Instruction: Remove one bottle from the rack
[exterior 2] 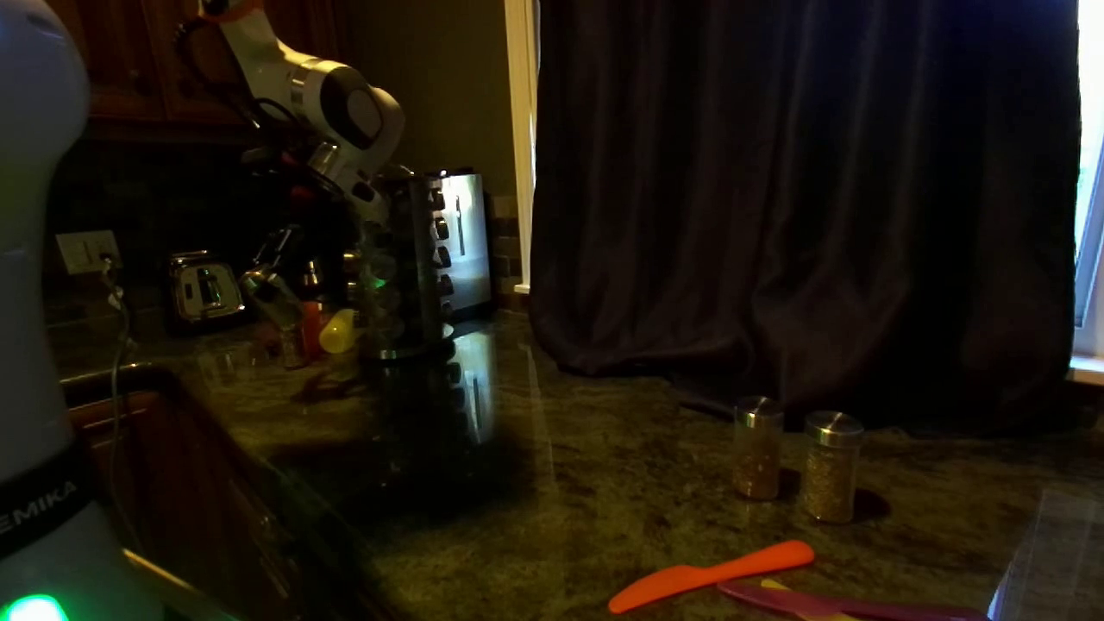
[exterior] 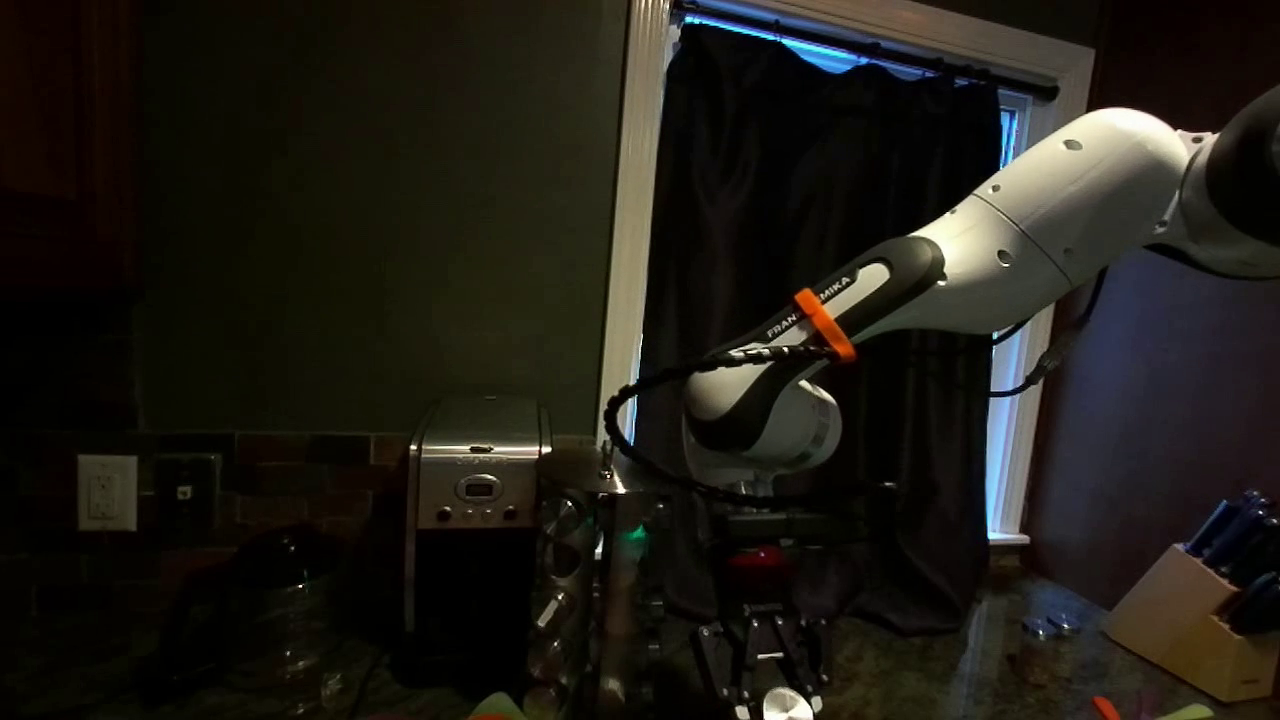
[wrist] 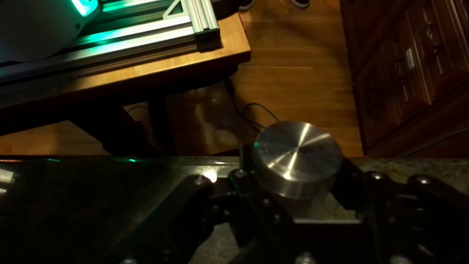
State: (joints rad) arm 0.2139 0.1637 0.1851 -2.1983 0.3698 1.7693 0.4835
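The rack (exterior: 617,600) is a tall, shiny round stand whose bottles lie in stacked rows; it shows in both exterior views. Round bottle caps (exterior 2: 442,228) face out from its side. My gripper (wrist: 298,172) is shut on a bottle (wrist: 296,154), with a finger on either side below its brushed steel lid. Most of that bottle's body is hidden under the lid in the wrist view. In an exterior view the gripper (exterior: 780,706) points down beside the rack, apart from it, at the picture's lower edge. Darkness blurs the held bottle in an exterior view.
Two filled bottles, one (exterior 2: 759,448) near the other (exterior 2: 832,470), stand on the counter. Orange (exterior 2: 711,576) and purple knives (exterior 2: 845,601) lie in front. A steel appliance (exterior: 475,470) stands behind the rack, a toaster (exterior 2: 207,289) further off, a knife block (exterior: 1190,630) by the wall.
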